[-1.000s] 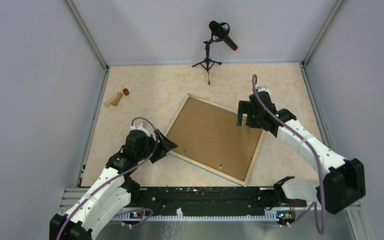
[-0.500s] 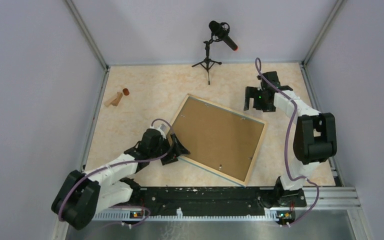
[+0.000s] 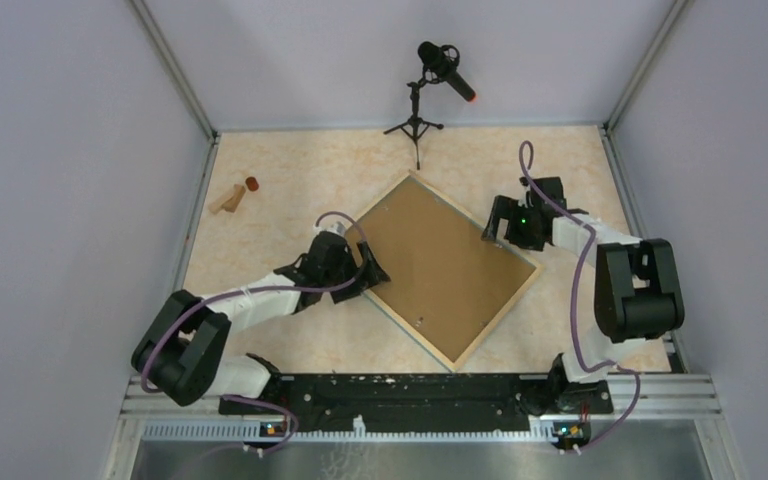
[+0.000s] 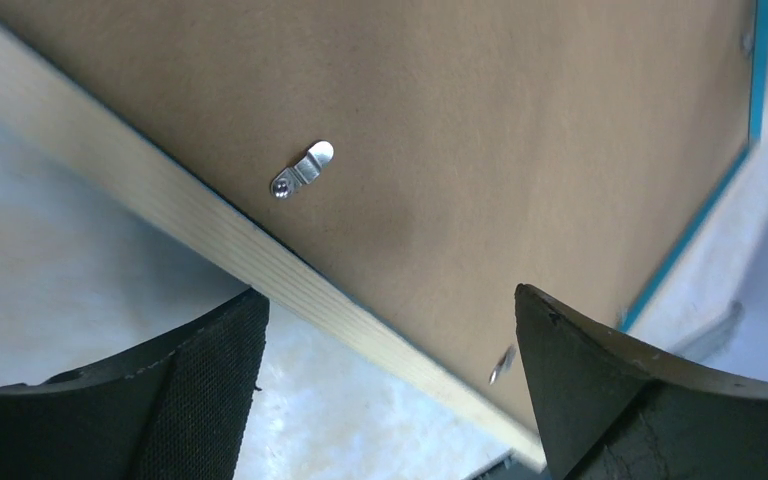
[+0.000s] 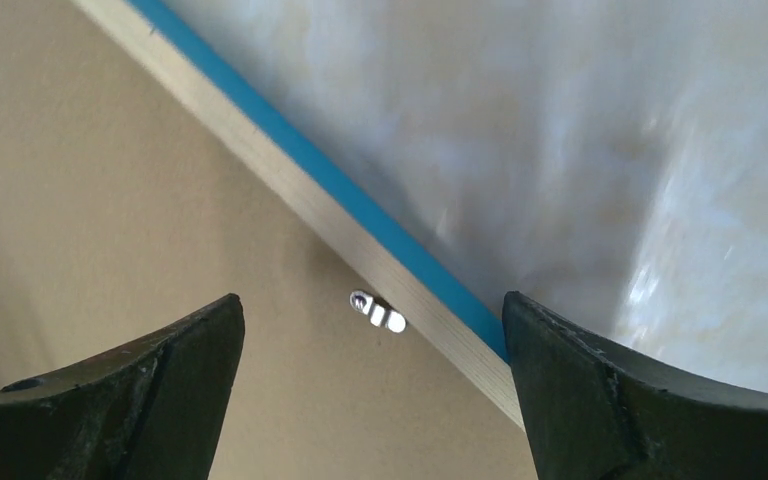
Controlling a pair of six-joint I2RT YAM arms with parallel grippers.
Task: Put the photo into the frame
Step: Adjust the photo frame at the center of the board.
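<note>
The frame (image 3: 495, 318) lies face down on the table, turned like a diamond, its brown backing board (image 3: 445, 265) facing up. The photo is hidden from every view. My left gripper (image 3: 368, 275) stands open at the frame's left corner. In the left wrist view its fingers (image 4: 210, 400) straddle the light wood rim (image 4: 210, 235), next to a metal clip (image 4: 302, 168). My right gripper (image 3: 495, 222) is open over the upper right edge. The right wrist view shows the rim (image 5: 290, 175), its blue face edge and a clip (image 5: 378, 312) between that gripper's fingertips (image 5: 580, 380).
A microphone on a small tripod (image 3: 418, 120) stands at the back of the table. A wooden piece (image 3: 228, 198) and a small red-brown cylinder (image 3: 251, 183) lie at the far left. Grey walls close the table on three sides.
The frame has turned clockwise on the table. My left gripper moved up and right along its left side. My right gripper swung back, then came down onto the upper right edge.
</note>
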